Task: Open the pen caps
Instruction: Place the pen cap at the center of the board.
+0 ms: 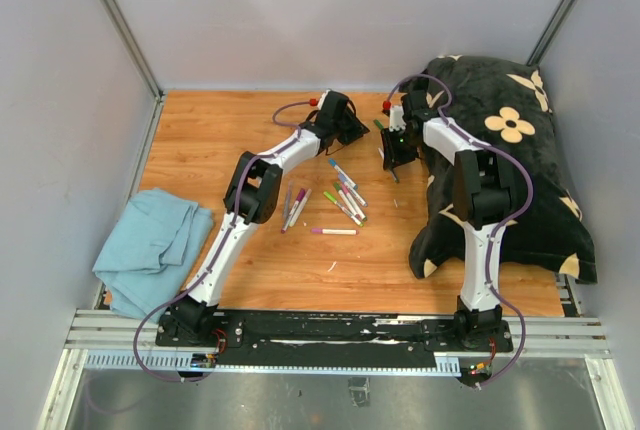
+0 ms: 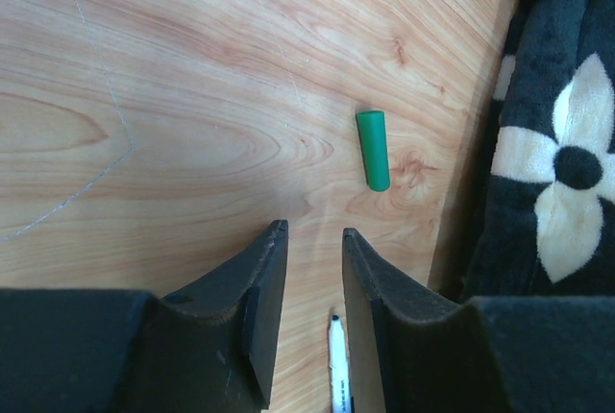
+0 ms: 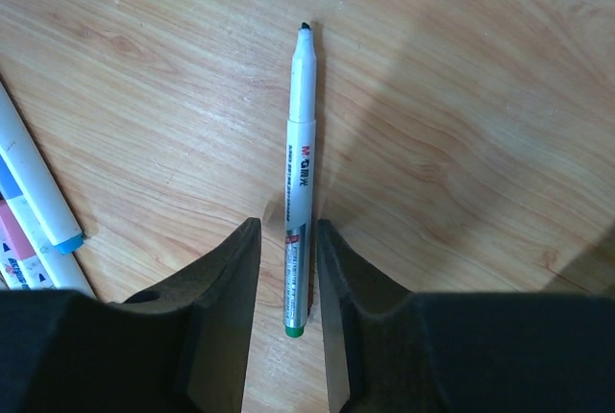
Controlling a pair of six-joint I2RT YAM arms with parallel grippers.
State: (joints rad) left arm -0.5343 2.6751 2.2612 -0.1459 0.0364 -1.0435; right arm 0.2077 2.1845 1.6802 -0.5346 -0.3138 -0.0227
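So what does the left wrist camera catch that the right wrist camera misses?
Only the left wrist view shows a loose green cap lying on the wood and the black flowered blanket at its right edge. Only the right wrist view shows a whole uncapped white pen lying between the fingers of the right gripper, plus other pens at the left edge. Both show the wooden table and open black jaws; a pen tip also peeks in below the left gripper, perhaps the same pen.
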